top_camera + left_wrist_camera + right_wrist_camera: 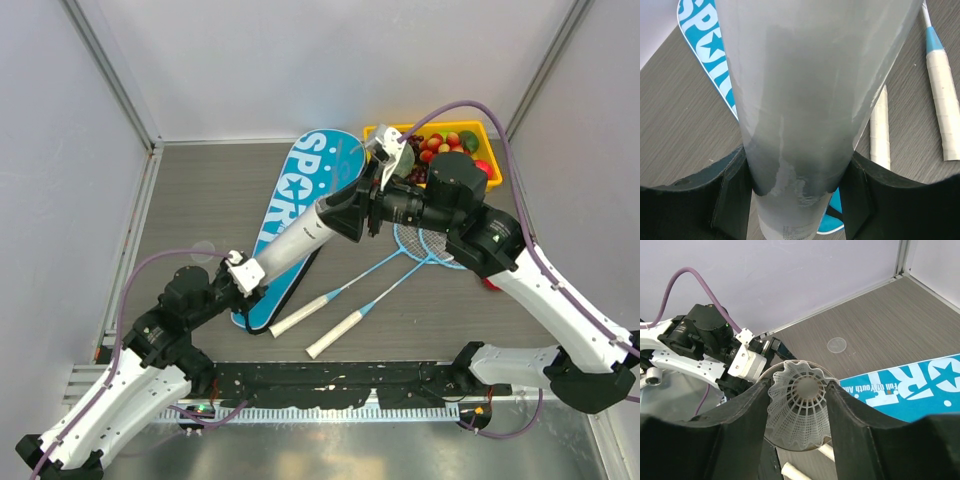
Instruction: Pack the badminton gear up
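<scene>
Right wrist view shows the shuttlecock point(801, 407) cork-first at the mouth of the tilted tube point(292, 240), which the left gripper point(800, 200) clamps, the right gripper point(799, 390) flanking its skirt (pinching or freed, I cannot tell), so best keep both axes aligned and nudge gently.

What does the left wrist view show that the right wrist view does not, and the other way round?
Only the left wrist view: the long side of the white tube. Only the right wrist view: a white shuttlecock between the fingers of the right tool at the tube's mouth, a round disc on the table. Both: the tube, the blue SPORT bag and white racket handles.
</scene>
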`<state>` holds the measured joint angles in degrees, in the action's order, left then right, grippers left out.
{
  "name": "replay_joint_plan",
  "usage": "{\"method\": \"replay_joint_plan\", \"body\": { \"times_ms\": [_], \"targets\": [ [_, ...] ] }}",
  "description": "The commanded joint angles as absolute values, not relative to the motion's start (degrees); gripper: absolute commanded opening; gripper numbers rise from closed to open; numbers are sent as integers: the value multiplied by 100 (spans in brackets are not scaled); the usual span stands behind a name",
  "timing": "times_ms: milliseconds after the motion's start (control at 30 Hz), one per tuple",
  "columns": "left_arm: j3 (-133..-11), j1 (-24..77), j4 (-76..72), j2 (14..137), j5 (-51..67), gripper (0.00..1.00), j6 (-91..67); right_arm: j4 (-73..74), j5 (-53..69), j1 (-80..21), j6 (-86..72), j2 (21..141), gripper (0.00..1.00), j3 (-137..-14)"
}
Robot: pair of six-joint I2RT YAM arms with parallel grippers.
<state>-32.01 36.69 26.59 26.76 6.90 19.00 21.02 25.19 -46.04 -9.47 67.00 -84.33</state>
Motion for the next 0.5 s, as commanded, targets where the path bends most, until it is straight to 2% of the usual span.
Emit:
{"method": "replay_joint_plan", "body": {
  "times_ms": [0, 267, 467],
  "targets": [
    [-3340, 3691, 1916, 2663, 844, 16, 1872, 2294, 2418, -4685, -984, 6557, 59, -8815],
    [-3305, 3700, 1907, 2584, 835, 16, 1881, 2356, 1873, -4676, -993, 6214, 67, -8868],
    [-3270, 3691, 1907, 2558, 870, 16, 1890, 2075, 1661, -4685, -1028, 6073, 78, -8868]
  ]
}}
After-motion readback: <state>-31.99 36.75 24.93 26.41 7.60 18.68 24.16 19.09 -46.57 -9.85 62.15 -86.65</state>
